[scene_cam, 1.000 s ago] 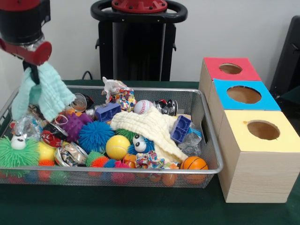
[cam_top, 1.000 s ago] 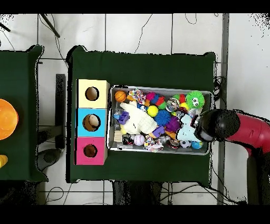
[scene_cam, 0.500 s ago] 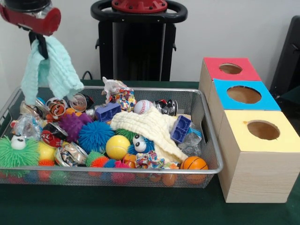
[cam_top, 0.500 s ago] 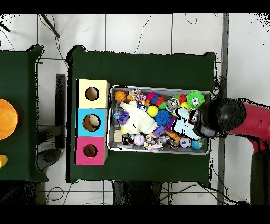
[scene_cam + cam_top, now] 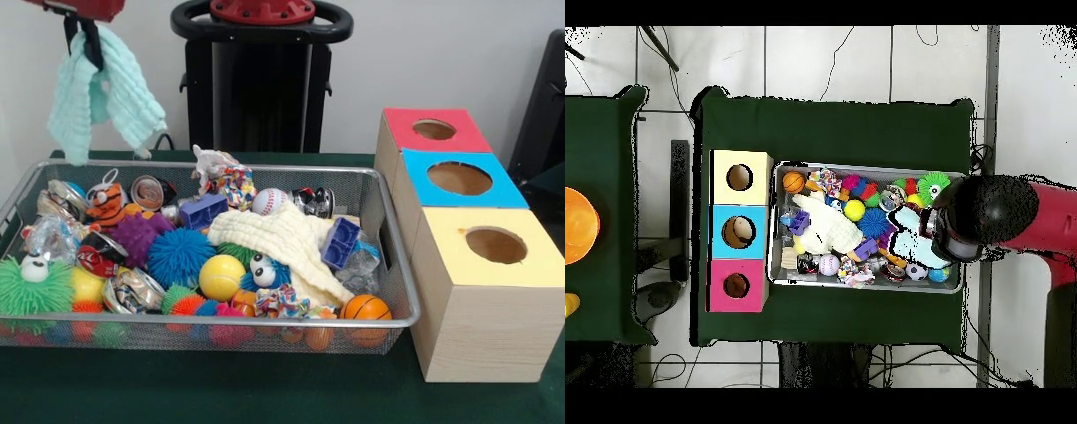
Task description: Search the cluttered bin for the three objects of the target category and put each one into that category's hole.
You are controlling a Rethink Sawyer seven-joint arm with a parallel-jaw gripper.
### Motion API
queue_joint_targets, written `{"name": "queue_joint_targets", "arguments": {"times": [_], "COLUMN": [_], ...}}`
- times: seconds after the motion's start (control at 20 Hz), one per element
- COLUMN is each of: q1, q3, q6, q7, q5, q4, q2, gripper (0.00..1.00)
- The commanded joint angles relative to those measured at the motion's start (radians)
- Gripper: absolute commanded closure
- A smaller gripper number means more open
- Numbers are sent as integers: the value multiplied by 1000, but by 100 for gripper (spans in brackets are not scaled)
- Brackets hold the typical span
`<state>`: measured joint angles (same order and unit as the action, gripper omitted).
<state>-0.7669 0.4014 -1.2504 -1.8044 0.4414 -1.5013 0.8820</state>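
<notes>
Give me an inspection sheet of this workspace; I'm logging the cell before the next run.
Surface: green table cloth, bare in front of the bin.
Job's things: mint cloth hanging clear above the wire bin; red, blue and yellow hole boxes beside it.
Clutter: balls, crushed cans, cream cloth and toys fill the bin.
Claw: shut on the mint cloth.
Cables: thin leads on the floor.
Surroundings: second table with an orange object.

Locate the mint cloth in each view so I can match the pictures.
Front view: the mint cloth hangs at top left from the pincer, above the bin.
Overhead view: the cloth shows at the bin's right end, beside the arm.
Shared landmark: the yellow box.
</notes>
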Motion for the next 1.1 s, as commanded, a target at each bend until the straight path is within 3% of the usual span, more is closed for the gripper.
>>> {"name": "queue_joint_targets", "arguments": {"times": [0.05,0.6,1.1], "q1": [-3,107,196], "q3": [75,56,6], "q6": [-140,-240,-147], "q7": [273,159,62], "q5": [-1,51,66], "q4": [15,87,32], "q2": [35,94,120], "gripper": [100,100,100]}}
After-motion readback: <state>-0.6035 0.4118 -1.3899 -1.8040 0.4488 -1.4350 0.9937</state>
